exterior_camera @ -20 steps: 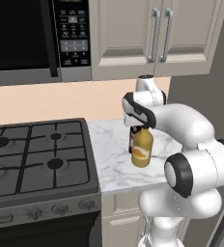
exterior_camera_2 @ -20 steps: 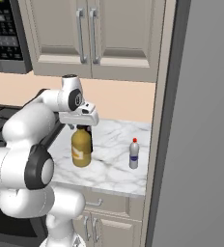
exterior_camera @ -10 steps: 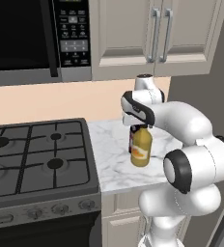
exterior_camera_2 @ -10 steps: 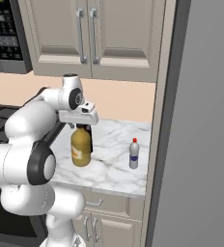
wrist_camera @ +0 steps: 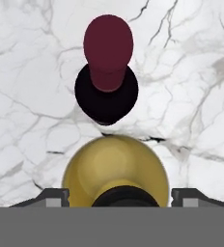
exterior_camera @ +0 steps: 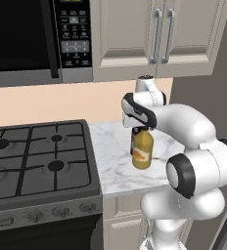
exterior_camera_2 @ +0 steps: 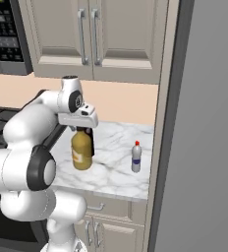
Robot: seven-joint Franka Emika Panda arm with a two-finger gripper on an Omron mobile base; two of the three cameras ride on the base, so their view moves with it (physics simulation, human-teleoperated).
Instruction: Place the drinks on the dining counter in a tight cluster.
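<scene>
a white robot arm reaches over a short marble tabletop (exterior_camera: 113, 161) between a black gas stove (exterior_camera: 37, 156) and a tall grey fridge side (exterior_camera_2: 204, 147), with pale cabinets (exterior_camera_2: 91, 34) and a microwave (exterior_camera: 32, 39) above. its hand (exterior_camera: 140, 128) points straight down over the black cap of a squat yellow juice bottle (exterior_camera: 143, 150), which stands upright near the middle of the tabletop. from the hand's own camera the cap sits between the two fingers (wrist_camera: 51, 197), which flank it on either side with a gap showing, so the hand looks partly apart around the cap; whether it touches the cap cannot be told. a dark wine bottle (wrist_camera: 106, 72) with a maroon top stands just behind the juice bottle, very close to it, mostly hidden by it from the left side. a small pale bottle (exterior_camera_2: 136, 157) with a red cap stands upright on the same tabletop, apart from the other two, near the fridge side
</scene>
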